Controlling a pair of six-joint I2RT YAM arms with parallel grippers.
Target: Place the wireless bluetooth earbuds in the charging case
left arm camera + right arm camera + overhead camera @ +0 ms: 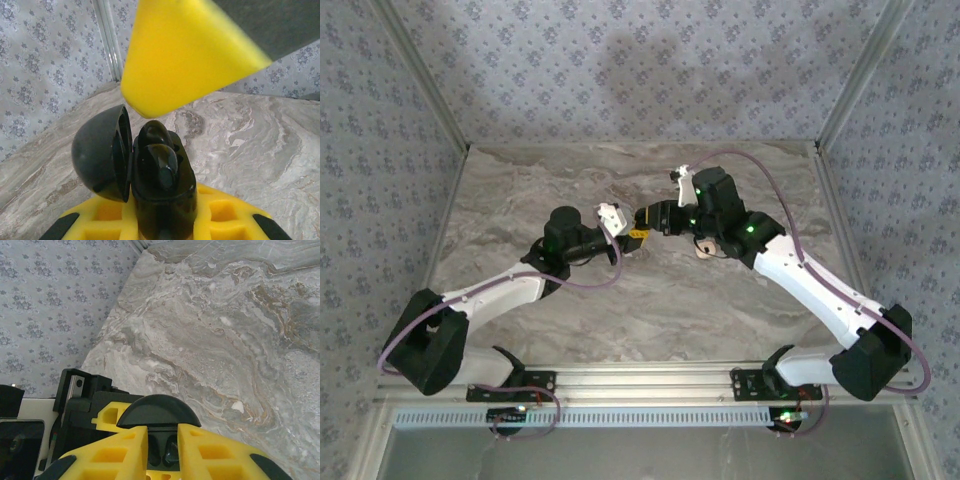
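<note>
I see both arms meeting over the middle of the grey marbled tabletop (620, 310), a little nearer its far edge than its near one; the left gripper (632, 240) is clenched on the glossy black charging case (165, 210), the case's lower body wedged between the yellow fingers (100, 222) and held off the surface; on the left wrist camera the case's long axis runs straight away from the lens, towards the far edge; its domed black lid (97, 155) stands swung open on the left side, hollow face turned towards the body; a small glossy black earbud (161, 172) sits in the open body, and a second rounded black shape just beyond it I cannot identify; the right gripper (655, 220) is just beside the case, one yellow finger (190, 55) hanging above it; its fingers stand close with a narrow gap and something dark in it; whether they grasp it I cannot tell.
</note>
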